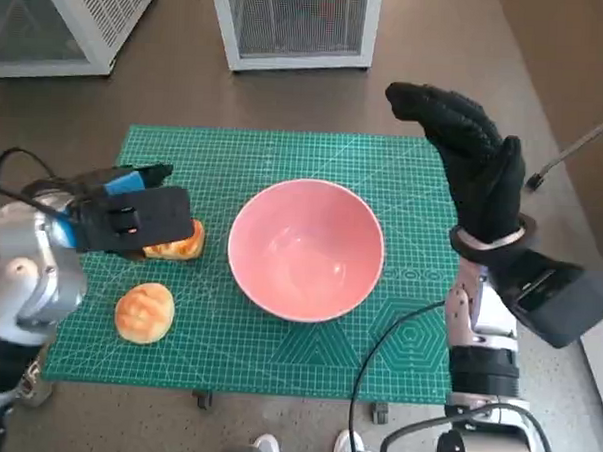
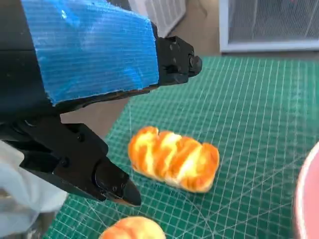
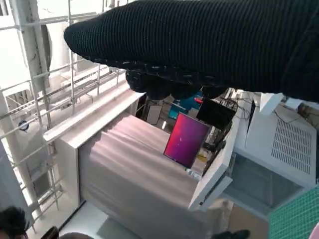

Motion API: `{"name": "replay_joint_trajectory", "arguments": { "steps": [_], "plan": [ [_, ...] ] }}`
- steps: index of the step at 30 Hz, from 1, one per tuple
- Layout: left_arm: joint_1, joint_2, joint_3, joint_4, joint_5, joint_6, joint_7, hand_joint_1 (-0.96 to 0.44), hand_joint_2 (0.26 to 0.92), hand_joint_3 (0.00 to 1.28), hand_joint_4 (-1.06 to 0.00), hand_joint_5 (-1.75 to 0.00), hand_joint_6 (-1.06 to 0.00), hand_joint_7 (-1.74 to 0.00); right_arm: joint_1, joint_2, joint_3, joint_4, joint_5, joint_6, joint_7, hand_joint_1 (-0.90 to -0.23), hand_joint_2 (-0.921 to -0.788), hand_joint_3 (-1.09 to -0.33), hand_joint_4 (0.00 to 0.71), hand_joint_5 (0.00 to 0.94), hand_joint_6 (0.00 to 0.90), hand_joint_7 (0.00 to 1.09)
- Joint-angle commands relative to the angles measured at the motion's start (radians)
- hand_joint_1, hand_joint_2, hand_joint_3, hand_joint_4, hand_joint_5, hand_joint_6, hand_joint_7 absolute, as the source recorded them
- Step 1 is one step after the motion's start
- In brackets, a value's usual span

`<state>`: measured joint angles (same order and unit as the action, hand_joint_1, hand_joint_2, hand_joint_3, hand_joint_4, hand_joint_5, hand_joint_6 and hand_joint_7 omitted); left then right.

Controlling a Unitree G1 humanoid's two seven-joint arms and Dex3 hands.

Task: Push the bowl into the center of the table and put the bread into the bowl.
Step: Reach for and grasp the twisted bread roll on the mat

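- The pink bowl (image 1: 306,249) stands upright, mouth up, about the middle of the green cutting mat (image 1: 285,155) that covers the worktop; it holds nothing.
- An oblong bread (image 1: 177,245), golden with pale stripes, lies flat on the mat between the bowl and the worktop's left edge, apart from the bowl. In the head view its long axis runs roughly parallel to the near edge, one end pointing toward the bowl; most of it is hidden under the left hand there.
- In the left wrist view the same loaf (image 2: 173,158) shows whole, resting on the mat, with the bowl's pink rim (image 2: 305,199) at that picture's border.
- A round bread (image 1: 145,311) sits nearer the worktop's near left corner, just beside the oblong one and apart from it; it has no clear long axis.
- The left hand (image 1: 132,217) hovers over the oblong bread. Its black fingers (image 2: 107,181) are apart, spread above and to the left of the loaf in the wrist view, and hold nothing; whether they touch the bread cannot be told.
- The right hand (image 1: 465,153), gloved, is raised above the worktop's far right corner, well away from bowl and breads, its fingers extended and slightly curled, holding nothing.
- The right wrist view shows the glove (image 3: 209,45) against a room background, with a bit of the green mat and pink bowl at the lower right.
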<state>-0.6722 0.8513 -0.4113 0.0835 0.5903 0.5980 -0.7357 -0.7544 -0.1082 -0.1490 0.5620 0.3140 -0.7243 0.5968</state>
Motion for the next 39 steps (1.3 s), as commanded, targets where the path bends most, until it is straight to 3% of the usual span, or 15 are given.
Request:
{"name": "replay_joint_trajectory", "arguments": {
  "steps": [1, 25, 39],
  "plan": [
    [-0.042, -0.037, -0.025, 0.099, 0.038, -0.042, 0.015, -0.1, 0.684, 0.02, -0.01, 0.0, -0.15, -0.01, 0.027, -0.003, 0.003, -0.001, 0.006, 0.012, -0.001, -0.734, -0.921, -0.829, 0.205, 0.006, 0.083, 0.43],
    [-0.07, -0.14, -0.074, 0.344, 0.135, -0.164, 0.06, -0.14, 0.7, 0.02, -0.04, -0.01, -0.18, -0.01, 0.034, -0.004, 0.002, -0.012, 0.005, 0.02, -0.011, -0.726, -0.921, -0.835, 0.205, 0.003, 0.067, 0.46],
    [-0.069, -0.178, -0.091, 0.463, 0.162, -0.252, 0.129, -0.1, 0.719, 0.02, -0.15, -0.03, -0.26, -0.03, 0.038, 0.0, 0.003, -0.024, 0.014, 0.031, -0.011, -0.727, -0.921, -0.834, 0.205, 0.003, 0.064, 0.47]
  ]
}}
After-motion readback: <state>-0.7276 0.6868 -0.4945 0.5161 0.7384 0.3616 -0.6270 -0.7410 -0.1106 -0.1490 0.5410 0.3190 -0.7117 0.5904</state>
